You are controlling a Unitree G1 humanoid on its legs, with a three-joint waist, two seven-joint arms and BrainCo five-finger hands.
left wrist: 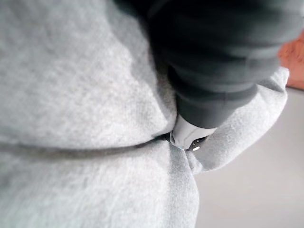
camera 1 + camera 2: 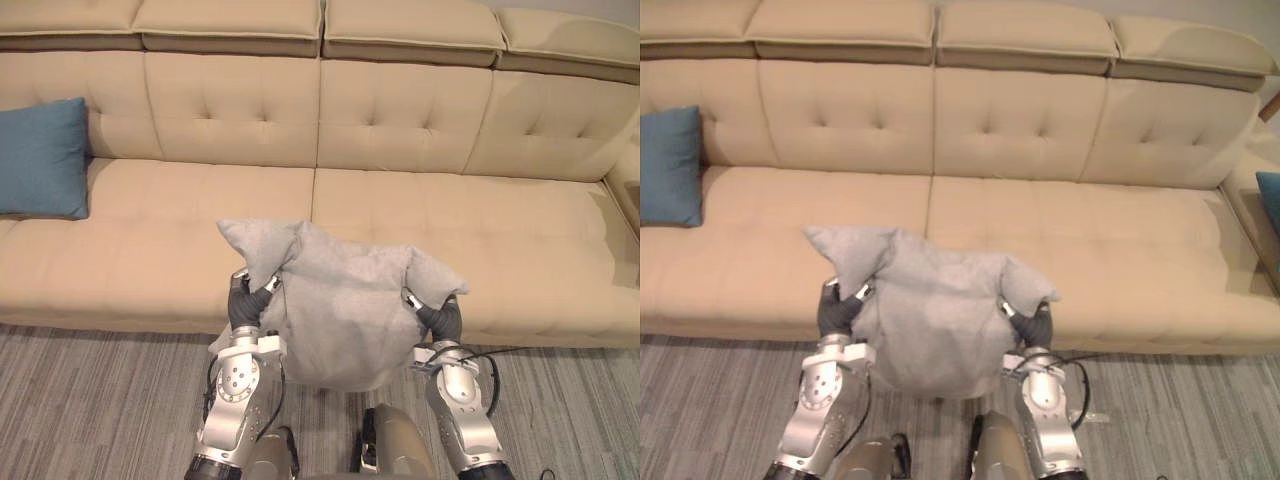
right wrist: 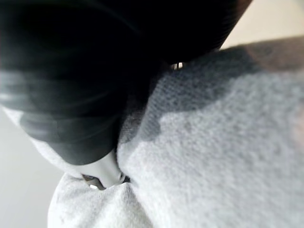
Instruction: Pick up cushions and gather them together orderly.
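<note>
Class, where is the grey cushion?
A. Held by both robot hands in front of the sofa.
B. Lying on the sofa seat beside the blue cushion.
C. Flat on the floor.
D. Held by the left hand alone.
A: the left hand and the right hand each grip a bunched corner of the grey cushion, lifted before the sofa.

Soft, even light from above brightens the sofa (image 2: 420, 130); shallow shadows mark its tufts and headrest seams. The grey cushion (image 3: 213, 142) shows a shaded patch.
</note>
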